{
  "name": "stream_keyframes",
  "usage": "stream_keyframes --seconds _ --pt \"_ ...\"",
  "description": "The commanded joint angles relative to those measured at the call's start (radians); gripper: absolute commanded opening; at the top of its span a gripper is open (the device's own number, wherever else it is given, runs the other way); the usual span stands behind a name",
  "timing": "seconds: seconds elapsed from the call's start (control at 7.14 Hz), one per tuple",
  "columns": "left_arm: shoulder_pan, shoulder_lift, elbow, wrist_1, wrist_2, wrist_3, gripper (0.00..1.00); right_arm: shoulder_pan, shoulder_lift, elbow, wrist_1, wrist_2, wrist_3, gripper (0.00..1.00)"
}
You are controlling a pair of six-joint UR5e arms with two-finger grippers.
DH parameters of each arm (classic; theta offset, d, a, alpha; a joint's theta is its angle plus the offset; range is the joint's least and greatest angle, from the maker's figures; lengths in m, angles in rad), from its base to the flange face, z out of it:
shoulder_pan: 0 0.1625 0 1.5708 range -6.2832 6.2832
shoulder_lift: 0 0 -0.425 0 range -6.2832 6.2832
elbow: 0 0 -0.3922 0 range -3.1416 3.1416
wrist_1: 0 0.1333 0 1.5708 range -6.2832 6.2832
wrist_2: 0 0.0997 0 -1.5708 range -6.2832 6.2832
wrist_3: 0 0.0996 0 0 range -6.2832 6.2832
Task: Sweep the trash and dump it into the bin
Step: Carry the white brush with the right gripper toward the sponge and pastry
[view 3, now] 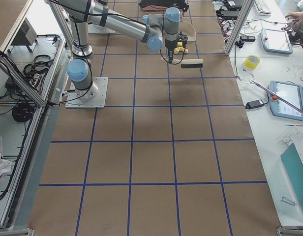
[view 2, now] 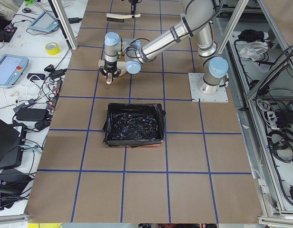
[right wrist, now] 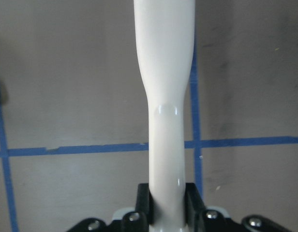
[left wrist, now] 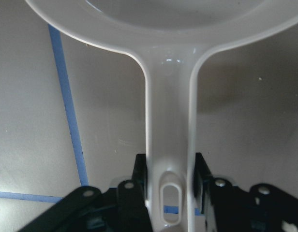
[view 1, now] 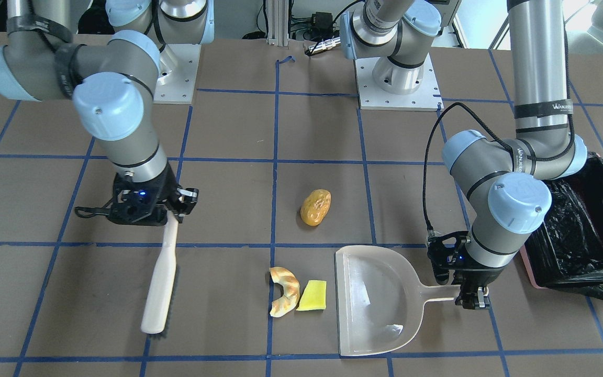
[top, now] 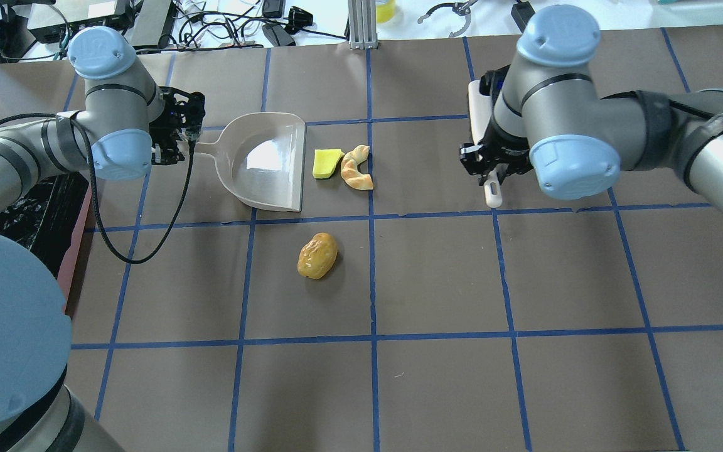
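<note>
At the overhead view's left we find the bin (view 1: 573, 235), then our left gripper (view 1: 471, 297) clamped on the dustpan (top: 267, 160) handle. The yellow-green wedge (top: 327, 162) and the croissant (top: 357, 167) lie just beyond the pan's open edge, with the orange-brown oval (top: 317, 255) apart and nearer our base. Rightmost, our right gripper (top: 492, 168) pinches the brush (view 1: 160, 293) handle.

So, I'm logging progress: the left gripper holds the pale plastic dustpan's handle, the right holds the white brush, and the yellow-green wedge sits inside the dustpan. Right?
No. The yellow-green wedge lies on the table just outside the open edge of the pale grey-white plastic dustpan, beside the tan croissant-shaped piece, as the overhead view shows. The left gripper and right gripper hold as stated.
</note>
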Motion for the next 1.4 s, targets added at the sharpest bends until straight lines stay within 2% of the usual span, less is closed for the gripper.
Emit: stream_keyframes --seconds 0.0,0.14,0.42,0.84,1.26 --pt "0.000 0.001 -0.001 -0.001 0.001 -0.004 0.00 0.116 0.042 -0.002 -0.002 0.046 0.173 0.00" --pt "-0.003 0.002 -0.001 -0.001 0.001 -0.005 0.00 0.156 0.057 -0.002 -0.003 0.046 0.267 0.00" --pt "-0.003 0.004 -0.001 -0.001 0.001 -0.004 0.00 0.233 0.106 -0.023 -0.026 0.044 0.312 0.00" --pt "-0.005 0.002 -0.001 -0.001 0.001 -0.004 0.00 0.278 0.163 -0.046 -0.101 0.060 0.364 0.00" --pt "-0.006 0.004 -0.001 0.001 0.001 -0.008 0.00 0.322 0.234 -0.138 -0.101 0.087 0.434 0.00"
